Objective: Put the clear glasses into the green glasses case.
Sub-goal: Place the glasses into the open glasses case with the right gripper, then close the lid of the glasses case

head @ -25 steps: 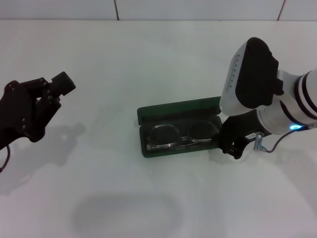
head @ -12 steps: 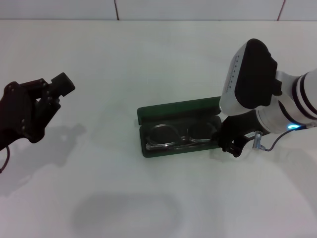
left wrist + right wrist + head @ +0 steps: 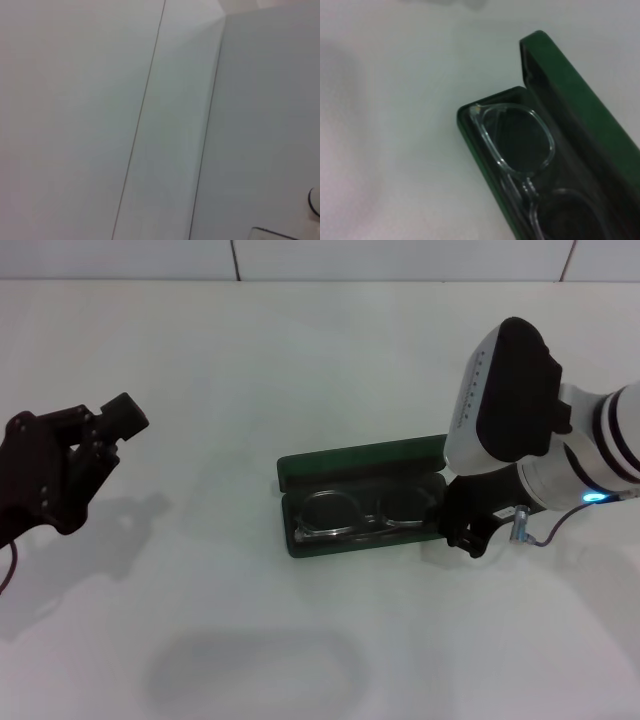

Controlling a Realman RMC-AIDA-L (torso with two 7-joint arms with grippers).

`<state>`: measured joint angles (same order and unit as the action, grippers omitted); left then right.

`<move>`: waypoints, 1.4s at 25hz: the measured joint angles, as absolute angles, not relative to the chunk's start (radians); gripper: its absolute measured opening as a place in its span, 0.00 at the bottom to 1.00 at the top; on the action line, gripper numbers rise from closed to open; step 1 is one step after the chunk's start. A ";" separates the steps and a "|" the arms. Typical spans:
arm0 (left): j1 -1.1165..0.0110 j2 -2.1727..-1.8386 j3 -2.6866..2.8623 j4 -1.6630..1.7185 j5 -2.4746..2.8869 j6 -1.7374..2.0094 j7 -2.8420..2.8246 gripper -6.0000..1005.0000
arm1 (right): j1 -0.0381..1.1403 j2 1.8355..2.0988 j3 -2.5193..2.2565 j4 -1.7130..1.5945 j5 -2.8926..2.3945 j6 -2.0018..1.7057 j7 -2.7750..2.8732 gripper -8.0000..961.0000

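Now, front to back across the white table [image 3: 330, 360]:

Glasses: the clear glasses [image 3: 362, 516] lie inside the green glasses case [image 3: 350, 462], lenses up on the dark lining, frame along the front wall.

Case: near the table's centre, lid open and leaning back toward 12 o'clock.

Right claw: the right gripper [image 3: 470, 525] sits at 3 o'clock of the case, just beside its end; whether its fingers are open or shut, I cannot tell.

Left claw: the left gripper [image 3: 75, 455] is parked far out at 9 o'clock; its fingers are nearly shut.

Handling: glasses probably light, slippery, easily scratched; best held by the bridge or a temple hinge. Case looks stiff; press the lid's front edge.
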<state>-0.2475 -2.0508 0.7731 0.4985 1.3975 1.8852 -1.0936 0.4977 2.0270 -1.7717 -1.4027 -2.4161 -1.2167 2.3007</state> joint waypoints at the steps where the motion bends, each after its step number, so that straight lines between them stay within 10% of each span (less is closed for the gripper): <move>1: -0.247 -2.051 0.773 0.498 1.398 1.885 -1.094 0.05 | 0.488 2.027 -1.772 -1.422 -2.416 -1.226 2.304 0.06; 17: -0.276 -1.992 0.764 0.531 1.375 1.890 -1.218 0.05 | 0.215 2.016 -1.422 -1.762 -2.146 -1.451 2.191 0.06; 30: -0.494 -2.008 0.771 0.550 1.541 1.738 -1.372 0.09 | 0.185 2.014 -0.580 -1.301 -1.646 -1.826 1.697 0.06; 35: -0.594 -2.026 0.772 0.551 1.647 1.649 -1.452 0.23 | 0.187 2.015 -0.425 -1.097 -1.582 -1.921 1.554 0.22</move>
